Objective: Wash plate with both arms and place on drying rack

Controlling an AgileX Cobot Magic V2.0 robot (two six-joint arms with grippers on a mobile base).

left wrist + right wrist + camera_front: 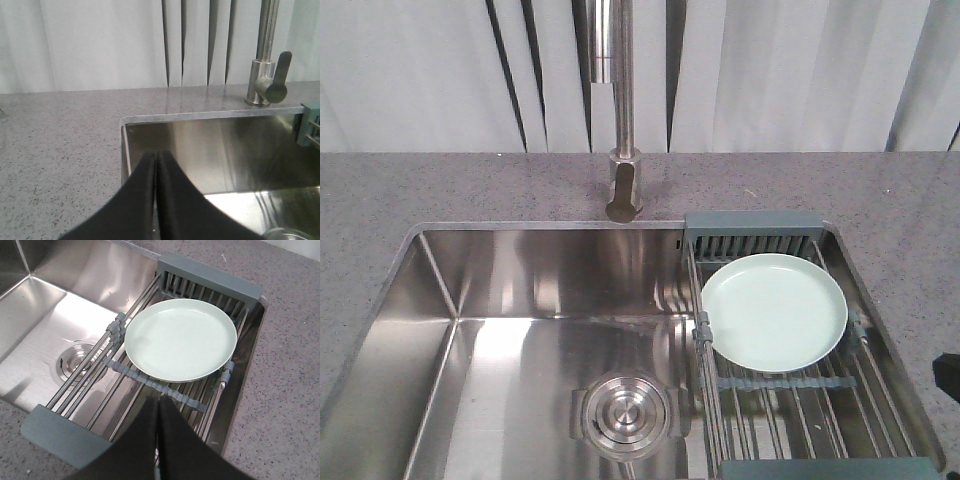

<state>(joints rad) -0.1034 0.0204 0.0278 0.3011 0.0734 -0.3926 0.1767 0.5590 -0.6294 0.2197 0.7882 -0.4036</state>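
The pale mint-green plate lies flat on the drying rack, which spans the right end of the sink; it also shows in the right wrist view on the rack's rods. My right gripper is shut and empty, off to the right of the plate and the rack. My left gripper is shut and empty, over the sink's left edge, far from the plate. In the front view only a dark part of the right arm shows at the right edge.
A steel sink with a round drain sits in a speckled grey counter. A tall steel tap stands behind the sink, also in the left wrist view. White vertical blinds hang behind.
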